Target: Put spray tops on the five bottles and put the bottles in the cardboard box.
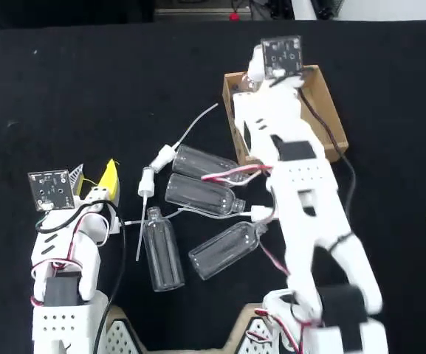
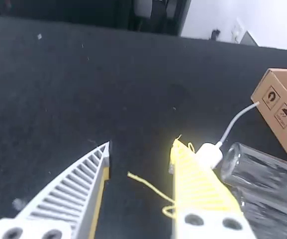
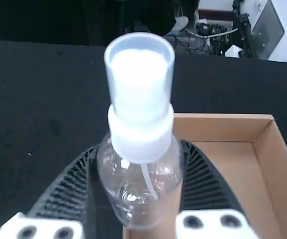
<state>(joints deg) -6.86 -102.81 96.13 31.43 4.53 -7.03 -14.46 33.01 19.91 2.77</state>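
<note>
Right gripper [image 3: 139, 147]: clamped on a clear spray bottle [image 3: 133, 194] with a white spray top [image 3: 140, 99] fitted, held over the edge of the cardboard box [image 1: 323, 96], upper right of the high view.
Left gripper [image 2: 142, 144]: jaws part open, nothing held, lower left.
Other bottles [image 1: 201, 194]: four, laid flat on the black table [image 1: 87, 88], centre frame.
Loose spray tops [image 1: 163, 156]: just beside them.
</note>
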